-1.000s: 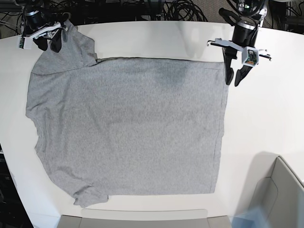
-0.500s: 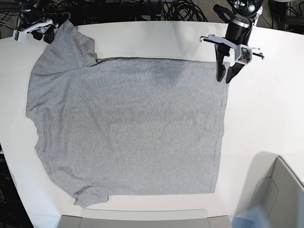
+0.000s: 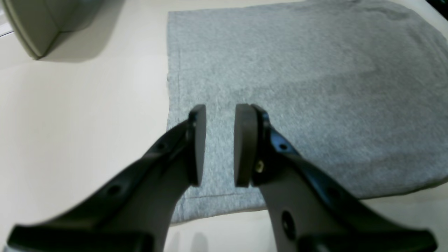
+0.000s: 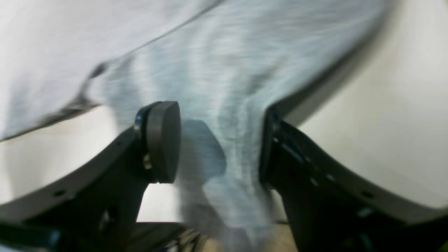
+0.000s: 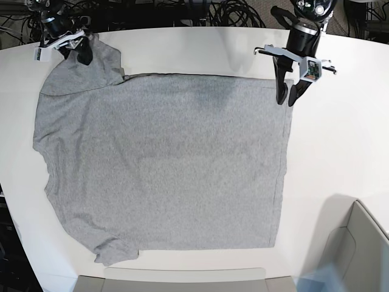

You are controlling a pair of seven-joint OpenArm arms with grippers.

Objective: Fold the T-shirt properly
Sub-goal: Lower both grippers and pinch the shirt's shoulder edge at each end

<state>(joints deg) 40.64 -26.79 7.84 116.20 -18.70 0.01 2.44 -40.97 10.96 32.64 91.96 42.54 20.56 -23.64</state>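
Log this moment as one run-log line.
T-shirt: flat, unfolded | left gripper: open over hem corner | right gripper: open astride sleeve

Black claws (image 3: pixel 217 143), flat grey pads (image 3: pixel 241 143)

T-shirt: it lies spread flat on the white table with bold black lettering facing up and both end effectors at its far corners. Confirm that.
Not quite. The T-shirt shows a plain grey side; no lettering is visible in the base view. The rest holds: flat on the white table, left end effector and right end effector at its far corners.

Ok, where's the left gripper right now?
In the base view the left gripper is at the upper right, open, over the far right corner of the heather-grey cotton T-shirt.
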